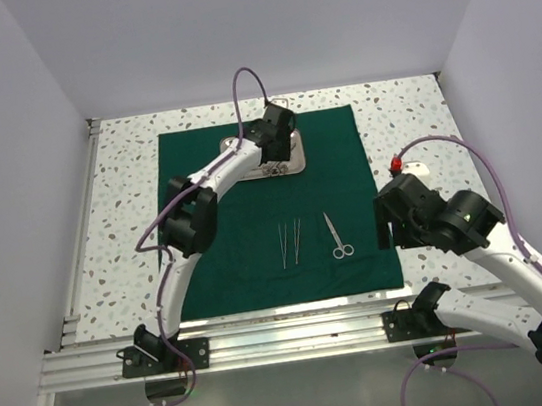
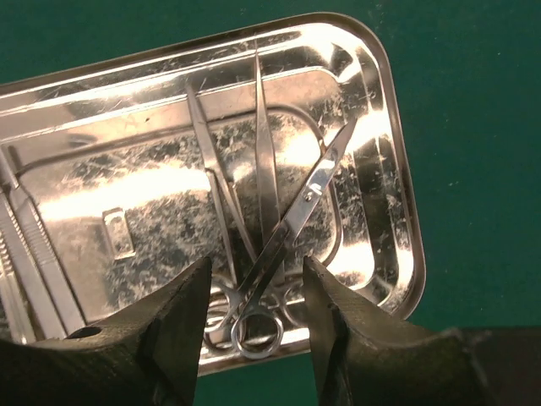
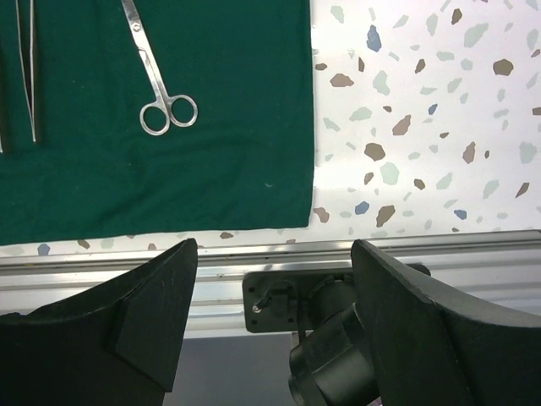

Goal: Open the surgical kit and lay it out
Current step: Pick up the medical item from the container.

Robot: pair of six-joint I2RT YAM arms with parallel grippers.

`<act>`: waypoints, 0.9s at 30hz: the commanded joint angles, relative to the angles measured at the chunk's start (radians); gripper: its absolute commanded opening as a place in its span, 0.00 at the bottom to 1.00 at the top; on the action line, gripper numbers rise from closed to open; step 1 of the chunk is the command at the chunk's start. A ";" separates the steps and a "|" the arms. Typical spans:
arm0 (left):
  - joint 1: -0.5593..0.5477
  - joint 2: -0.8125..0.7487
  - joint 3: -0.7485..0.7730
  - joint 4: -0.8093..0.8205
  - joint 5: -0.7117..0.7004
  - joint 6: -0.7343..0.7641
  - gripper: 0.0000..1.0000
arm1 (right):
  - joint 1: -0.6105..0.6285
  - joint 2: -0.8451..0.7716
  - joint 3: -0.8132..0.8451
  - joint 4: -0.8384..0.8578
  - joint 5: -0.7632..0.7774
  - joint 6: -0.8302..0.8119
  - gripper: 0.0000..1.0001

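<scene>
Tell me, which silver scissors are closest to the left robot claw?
The silver scissors in the shiny steel tray, lying between the left gripper's open fingers. The other pair lies out on the dark green cloth.

- Left arm (image 1: 221, 173): white link shells, black joint housings.
- Left cable (image 1: 238, 84): purple, 1 loop rising over the wrist end.
- Right arm (image 1: 521, 259): matching white shells and black joints, with a small red part (image 1: 398, 162) at the wrist end.
- Right cable (image 1: 476, 149): purple, arched along the arm.
- Base plates (image 1: 162, 358): 2, black, on an aluminium rail.
- Left tool (image 2: 254, 279): 2 matte black wedge fingers (image 2: 169, 330), 1 with a small hole.
- Right tool (image 3: 272, 254): 2 broad, tapered, matte black fingers (image 3: 144, 321).
</scene>
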 commanded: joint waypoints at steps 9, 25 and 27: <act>0.033 0.121 0.146 0.052 0.137 0.130 0.53 | -0.002 0.051 0.036 0.007 0.076 0.001 0.78; 0.031 0.157 0.054 -0.039 0.059 0.153 0.11 | -0.002 0.073 0.030 0.034 0.095 -0.002 0.79; 0.031 0.154 0.055 -0.042 0.042 0.150 0.03 | -0.002 0.073 0.030 0.033 0.095 -0.001 0.79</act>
